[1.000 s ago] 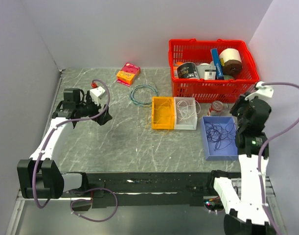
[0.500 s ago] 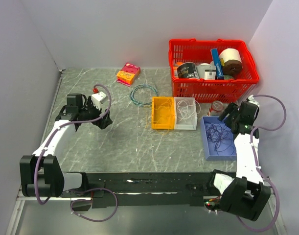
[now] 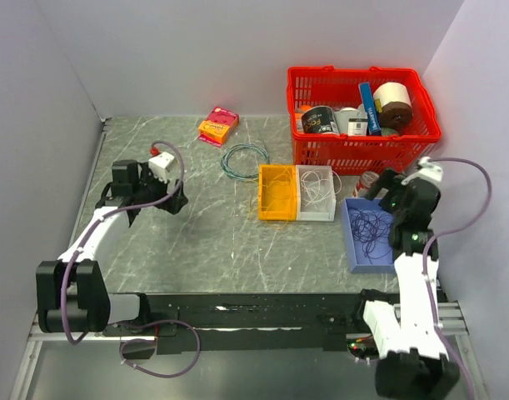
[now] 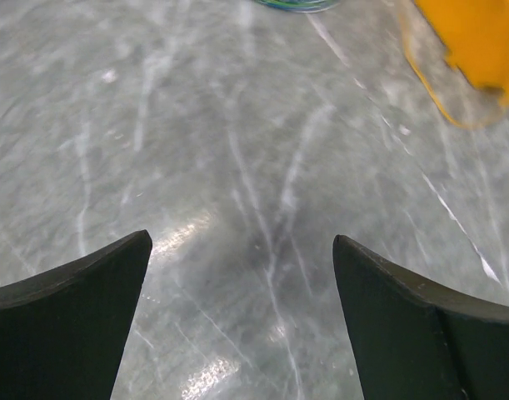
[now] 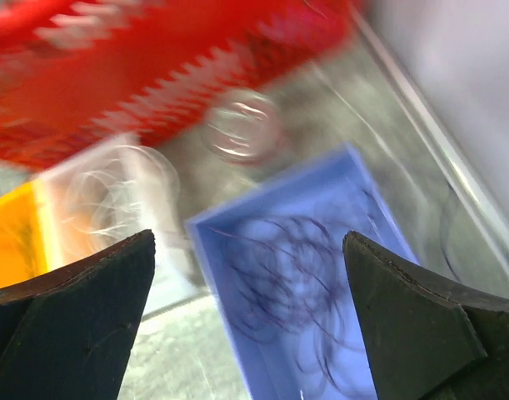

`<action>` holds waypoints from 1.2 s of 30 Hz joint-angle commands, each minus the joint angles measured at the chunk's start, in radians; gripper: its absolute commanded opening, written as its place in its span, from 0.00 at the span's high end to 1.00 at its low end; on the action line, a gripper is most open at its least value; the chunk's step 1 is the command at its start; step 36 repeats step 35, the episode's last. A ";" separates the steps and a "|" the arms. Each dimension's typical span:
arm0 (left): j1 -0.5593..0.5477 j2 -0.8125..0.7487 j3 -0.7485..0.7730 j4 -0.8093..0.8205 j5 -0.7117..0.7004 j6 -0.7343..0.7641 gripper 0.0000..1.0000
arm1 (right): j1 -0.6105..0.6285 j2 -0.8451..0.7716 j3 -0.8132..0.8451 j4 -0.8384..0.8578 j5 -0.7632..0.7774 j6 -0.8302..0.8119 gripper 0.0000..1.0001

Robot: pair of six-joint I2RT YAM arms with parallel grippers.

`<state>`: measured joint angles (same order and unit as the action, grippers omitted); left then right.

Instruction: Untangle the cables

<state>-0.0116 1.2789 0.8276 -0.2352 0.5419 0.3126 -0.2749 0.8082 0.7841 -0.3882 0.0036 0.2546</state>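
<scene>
Right gripper (image 5: 250, 237): released, fingers wide apart, nothing held. Just below and ahead, blue tray (image 5: 271, 187) with dark purple cables (image 5: 296, 292) lying loose inside. Further ahead to the left, clear tray (image 3: 316, 218) holding white strands (image 3: 318, 190), then yellow tray (image 5: 8, 242). Beyond these, red basket (image 5: 154, 67). Small round object (image 5: 242, 125) in front of the basket, too blurred to identify, possibly a can. Left gripper (image 4: 242, 242): released, empty, over bare table (image 4: 237, 150), yellow tray ahead to its right, well apart.
</scene>
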 commanded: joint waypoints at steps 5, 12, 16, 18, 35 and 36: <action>0.139 -0.033 -0.255 0.588 -0.262 -0.365 0.04 | 0.256 -0.148 -0.250 0.412 0.075 -0.229 0.00; 0.140 -0.070 -0.468 0.975 -0.528 -0.480 0.04 | 0.270 -0.216 -0.477 0.681 0.180 -0.114 0.00; 0.140 -0.078 -0.564 1.077 -0.539 -0.458 0.04 | 0.341 -0.227 -0.548 0.748 0.239 -0.097 0.00; 0.137 -0.091 -0.570 1.073 -0.574 -0.474 0.04 | 0.347 -0.244 -0.603 0.790 0.230 -0.097 0.00; 0.136 -0.102 -0.564 1.016 -0.579 -0.452 0.04 | 0.348 -0.422 -0.781 0.928 0.179 -0.166 0.00; 0.136 -0.102 -0.564 1.016 -0.579 -0.452 0.04 | 0.348 -0.422 -0.781 0.928 0.179 -0.166 0.00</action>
